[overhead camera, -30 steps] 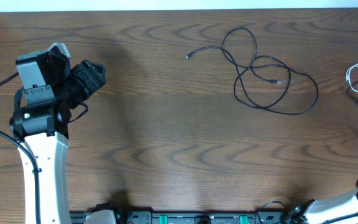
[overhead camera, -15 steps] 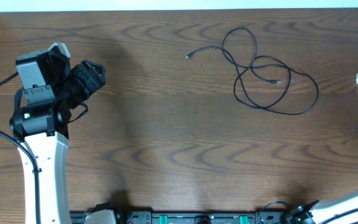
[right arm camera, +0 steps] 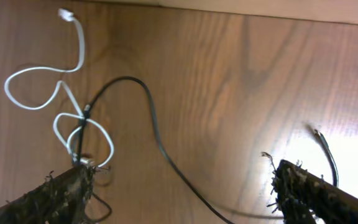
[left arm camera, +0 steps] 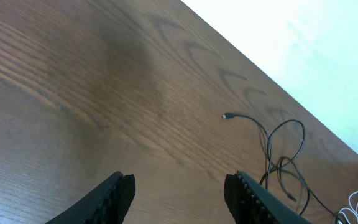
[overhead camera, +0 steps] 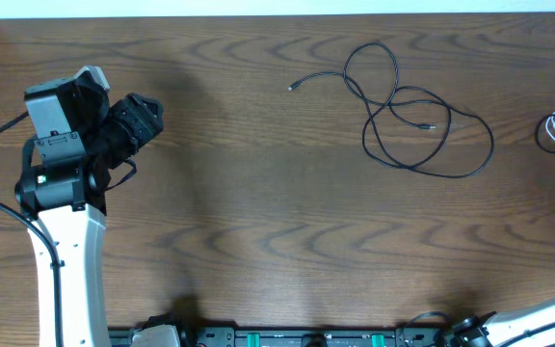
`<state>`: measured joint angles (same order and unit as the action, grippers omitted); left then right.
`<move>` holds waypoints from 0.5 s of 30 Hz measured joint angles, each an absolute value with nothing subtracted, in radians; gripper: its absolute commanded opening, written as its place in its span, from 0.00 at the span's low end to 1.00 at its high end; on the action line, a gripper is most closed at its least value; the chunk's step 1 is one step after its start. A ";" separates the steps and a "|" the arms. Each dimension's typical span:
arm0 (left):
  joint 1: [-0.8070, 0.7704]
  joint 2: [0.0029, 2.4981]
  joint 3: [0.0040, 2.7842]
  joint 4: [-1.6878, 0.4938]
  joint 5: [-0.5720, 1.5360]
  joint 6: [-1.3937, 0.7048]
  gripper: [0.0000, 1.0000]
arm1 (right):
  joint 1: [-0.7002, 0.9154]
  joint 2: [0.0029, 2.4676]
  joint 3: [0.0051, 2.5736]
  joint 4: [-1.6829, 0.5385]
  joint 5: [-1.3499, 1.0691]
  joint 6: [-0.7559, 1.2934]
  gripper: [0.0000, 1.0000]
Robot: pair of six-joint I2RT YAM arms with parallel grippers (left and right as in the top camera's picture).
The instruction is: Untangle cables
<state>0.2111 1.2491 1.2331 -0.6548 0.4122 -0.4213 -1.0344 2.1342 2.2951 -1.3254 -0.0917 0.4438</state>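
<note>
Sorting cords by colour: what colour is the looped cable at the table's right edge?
White; the cable shows best in right wrist view.

- Dark brown wooden table (overhead camera: 258, 212), grain showing.
- Thin black cable (overhead camera: 394, 101) lies in loose overlapping loops right of centre.
- White cable (right arm camera: 81, 53) lies near the right edge, crossed with a second black cable (right arm camera: 155, 130).

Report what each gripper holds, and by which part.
Nothing is held. The left gripper is open and empty; the right gripper is open too, the white cable lying on the table below it.
</note>
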 measured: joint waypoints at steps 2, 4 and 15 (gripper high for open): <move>0.211 1.249 1.233 -0.655 0.412 -0.421 0.53 | -1.030 2.127 2.295 -1.316 -0.124 0.429 0.89; 0.211 1.249 1.233 -0.655 0.412 -0.421 0.53 | -1.019 2.115 2.295 -1.307 -0.162 0.407 0.88; 0.211 1.249 1.233 -0.655 0.412 -0.421 0.53 | -0.793 1.974 2.295 -1.299 -0.352 0.222 0.95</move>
